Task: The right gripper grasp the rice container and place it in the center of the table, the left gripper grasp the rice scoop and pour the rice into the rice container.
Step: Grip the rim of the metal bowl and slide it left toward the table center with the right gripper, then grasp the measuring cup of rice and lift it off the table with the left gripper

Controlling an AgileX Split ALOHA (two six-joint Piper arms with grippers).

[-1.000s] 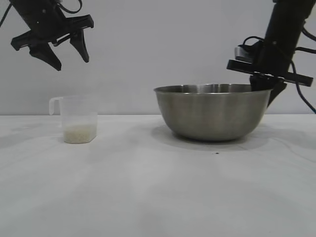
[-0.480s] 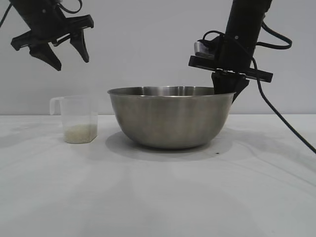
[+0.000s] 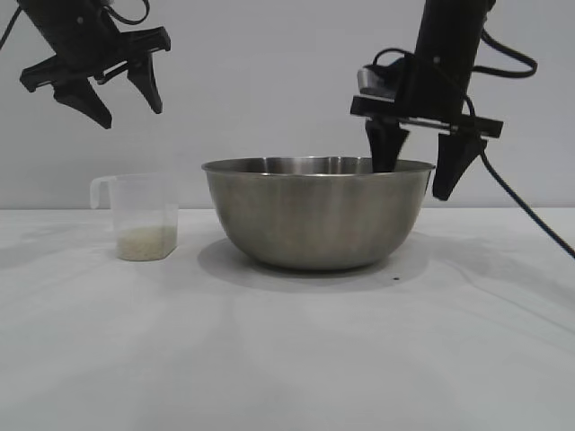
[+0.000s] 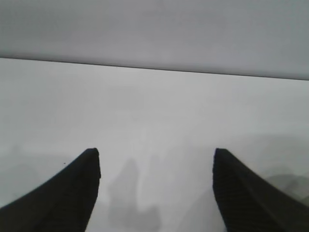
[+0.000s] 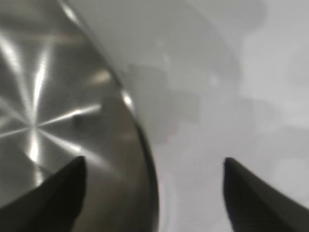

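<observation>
1. The rice container (image 3: 316, 215) stands upright on the table (image 3: 287, 359) near its middle, its rolled rim level.
2. The right gripper (image 3: 419, 164) hangs over the bowl's right edge with its fingers spread wide; one finger dips behind the rim inside the bowl, the other hangs outside the wall, and neither pinches the metal.
3. In the right wrist view the rim (image 5: 140, 140) runs between the two parted fingertips, clear of both.
4. The rice scoop (image 3: 139, 217) stands upright to the left of the bowl, apart from it, with its loop handle pointing left.
5. The rice (image 3: 144, 242) lies as a shallow pale layer in the scoop's bottom.
6. The left gripper (image 3: 121, 99) hangs above the scoop, well clear of it, fingers spread and holding nothing.
7. A tiny dark speck (image 3: 394, 278) sits on the table near the bowl's base.
8. No brand, label or writing can be read on any item.
</observation>
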